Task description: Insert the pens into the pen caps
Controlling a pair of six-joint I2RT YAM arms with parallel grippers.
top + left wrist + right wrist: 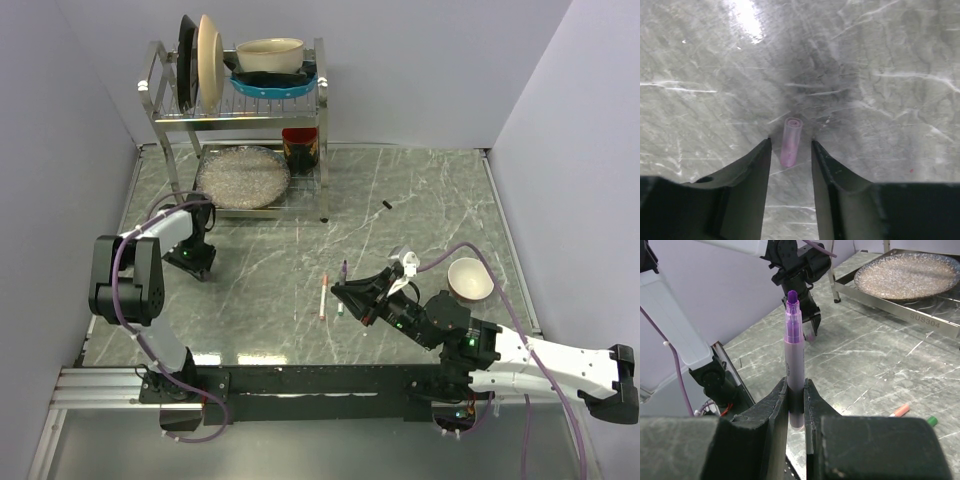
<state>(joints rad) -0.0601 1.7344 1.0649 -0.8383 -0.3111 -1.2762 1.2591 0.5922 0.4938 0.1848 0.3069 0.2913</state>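
My right gripper [796, 390] is shut on a whitish pen [794, 347] with a bare purple tip, held upright above the table; the top view shows this gripper [344, 289] and pen [344, 271] at centre. My left gripper [791, 145] is open and low on the table, its fingers either side of a pinkish-purple cap [791, 141] that lies flat. The left gripper also shows in the top view [198, 266] and far off in the right wrist view [807, 322]. A red-ended pen [323, 296] and a green end [340, 311] lie beside the right gripper. A small black cap [386, 204] lies farther back.
A metal dish rack [322, 120] with plates and a bowl stands at the back left, a round speckled dish [242, 177] on its lower shelf. A white bowl [468, 278] sits behind the right arm. Purple cables trail from both arms.
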